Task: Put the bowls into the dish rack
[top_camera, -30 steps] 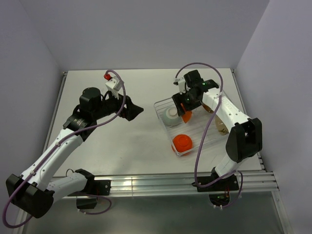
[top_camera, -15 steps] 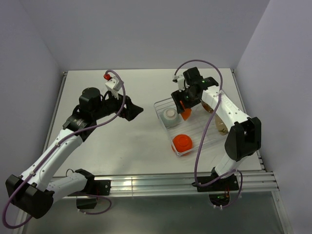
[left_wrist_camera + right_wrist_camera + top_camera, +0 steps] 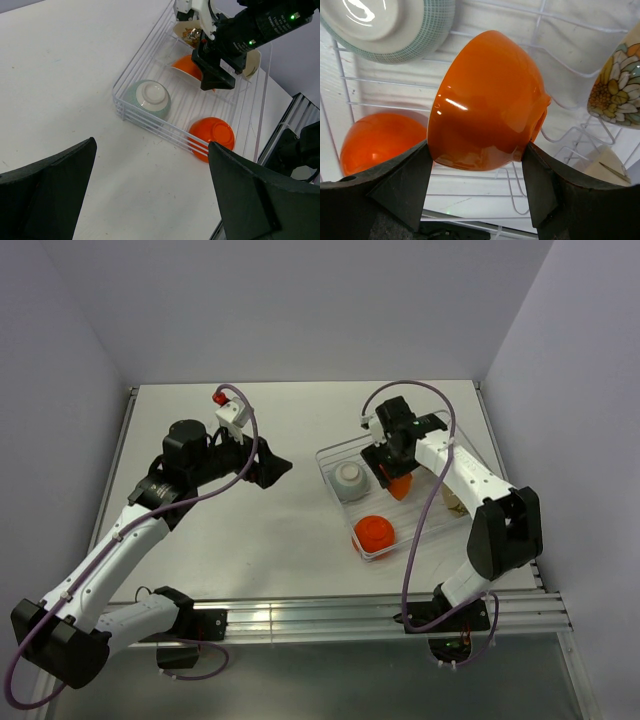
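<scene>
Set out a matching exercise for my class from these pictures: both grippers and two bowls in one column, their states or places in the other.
1 left gripper
2 right gripper
3 mint bowl
4 free orange bowl

a holds an orange bowl
b upside down, rack's near corner
c open, empty
d upside down, rack's left corner

Pairs: 1-c, 2-a, 3-d, 4-b

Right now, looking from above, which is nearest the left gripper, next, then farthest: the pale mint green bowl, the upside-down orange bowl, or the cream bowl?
1. Pale mint green bowl, left corner of the clear dish rack, nearest the left gripper.
2. Upside-down orange bowl, rack's near corner.
3. Cream bowl, right side, partly hidden.
</scene>
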You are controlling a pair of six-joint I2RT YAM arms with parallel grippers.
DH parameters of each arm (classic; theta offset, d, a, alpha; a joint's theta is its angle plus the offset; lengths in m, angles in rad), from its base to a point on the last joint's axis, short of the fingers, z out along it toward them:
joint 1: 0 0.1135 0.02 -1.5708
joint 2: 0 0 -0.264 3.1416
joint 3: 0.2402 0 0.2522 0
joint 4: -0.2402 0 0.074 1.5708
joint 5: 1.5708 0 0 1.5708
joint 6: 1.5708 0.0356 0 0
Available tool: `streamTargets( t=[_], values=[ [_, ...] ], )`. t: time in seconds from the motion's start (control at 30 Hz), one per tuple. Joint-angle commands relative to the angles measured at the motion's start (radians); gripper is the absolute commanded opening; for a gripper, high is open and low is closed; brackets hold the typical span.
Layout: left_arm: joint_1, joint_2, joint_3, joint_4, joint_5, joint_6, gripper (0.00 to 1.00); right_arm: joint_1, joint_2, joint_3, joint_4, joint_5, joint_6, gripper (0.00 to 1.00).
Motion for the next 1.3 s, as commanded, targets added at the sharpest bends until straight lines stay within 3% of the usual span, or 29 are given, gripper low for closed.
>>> streamTargets(
  t=[0.0, 0.5, 1.27],
  values=[
    [-0.002, -0.01, 0.037, 0.014, -0.011, 0.013, 1.0, 0.021, -0.051, -0.034, 0.052, 0.059, -0.001, 0.0],
    [-0.002, -0.026, 0.026, 0.017, -0.019, 0.025, 1.0, 0.13, -0.047, -0.151, 0.144, 0.269, 0.031, 0.0],
    [-0.002, -0.027, 0.025, 0.023, -0.014, 0.036, 1.0, 0.184, 0.016, -0.202, 0.097, 0.358, 0.04, 0.0]
  ],
)
